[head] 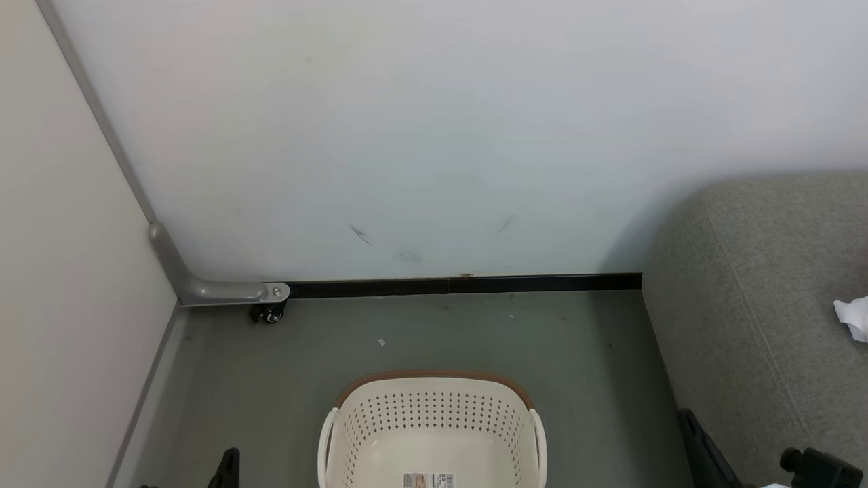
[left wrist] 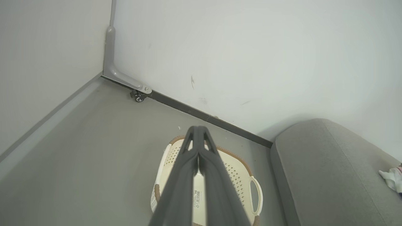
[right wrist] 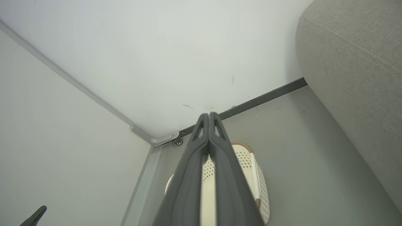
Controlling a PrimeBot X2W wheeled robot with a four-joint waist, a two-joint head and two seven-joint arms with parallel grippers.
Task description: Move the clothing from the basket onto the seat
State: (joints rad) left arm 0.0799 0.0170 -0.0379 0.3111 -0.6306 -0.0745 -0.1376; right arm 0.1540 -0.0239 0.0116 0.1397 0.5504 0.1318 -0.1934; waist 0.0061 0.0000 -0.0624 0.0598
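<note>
The cream basket (head: 434, 410) stands on the grey floor at the bottom centre, with just a paper label (head: 428, 480) showing inside it. The grey seat (head: 753, 305) fills the right side. Of the clothing I see a crumpled white scrap (head: 856, 317) with a trace of red (left wrist: 391, 177), lying on the seat and cut off by the picture's edge. My left gripper (left wrist: 198, 129) hangs above the basket (left wrist: 238, 175), shut with nothing in it; its tip (head: 229, 466) is left of the basket. My right gripper (right wrist: 209, 114) is shut and holds nothing, right of the basket (right wrist: 248, 157), beside the seat (right wrist: 355, 62).
A white wall runs behind the basket with a black skirting strip (head: 468, 285). A second wall closes the left side. A grey metal bracket with a small caster (head: 268, 312) sits in the corner. Bare floor (head: 271, 379) lies around the basket.
</note>
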